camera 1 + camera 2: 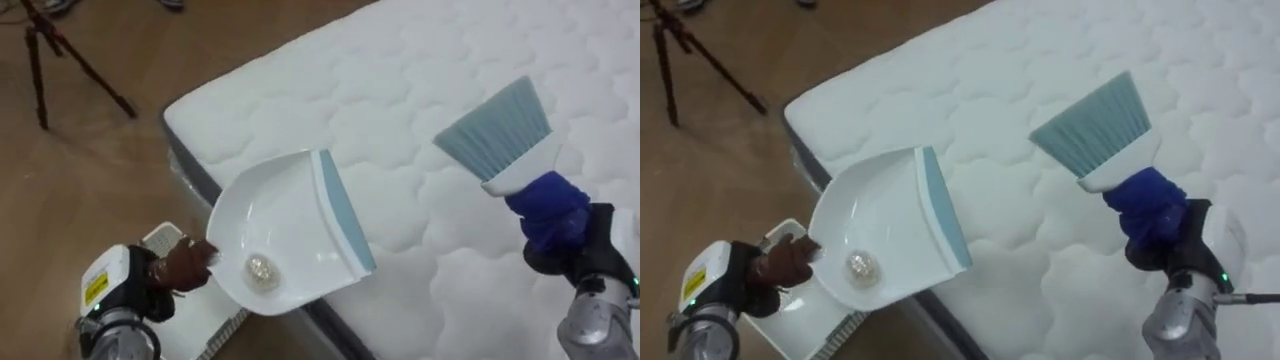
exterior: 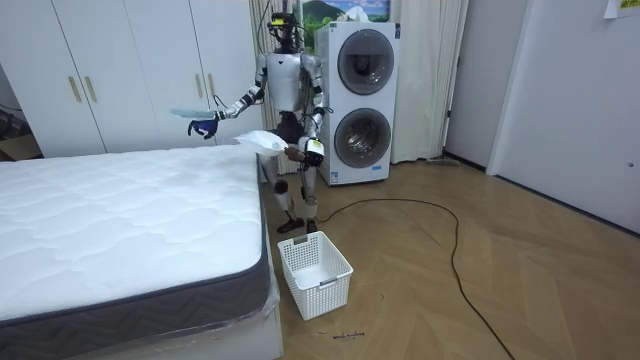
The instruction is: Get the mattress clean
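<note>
In the left eye view a tripod [image 1: 60, 55] stands on the floor beyond the bed [image 1: 420, 90], and a white basket [image 1: 165, 240] lies below the dustpan [image 1: 290, 230]. The left hand [image 1: 180, 265] has its fingers curled round the dustpan's handle, with a crumpled ball [image 1: 262, 270] in the pan. The right hand [image 1: 548, 210] has its fingers clasped on a brush [image 1: 505, 135], bristles up, above the bed. In the room view the robot stands at the bed's corner, with washing machines [image 2: 362, 100] behind it.

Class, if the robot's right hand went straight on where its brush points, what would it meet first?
Likely the mattress, if anything: the right hand holds the brush raised, bristles aimed across it. Depth is unclear.
</note>
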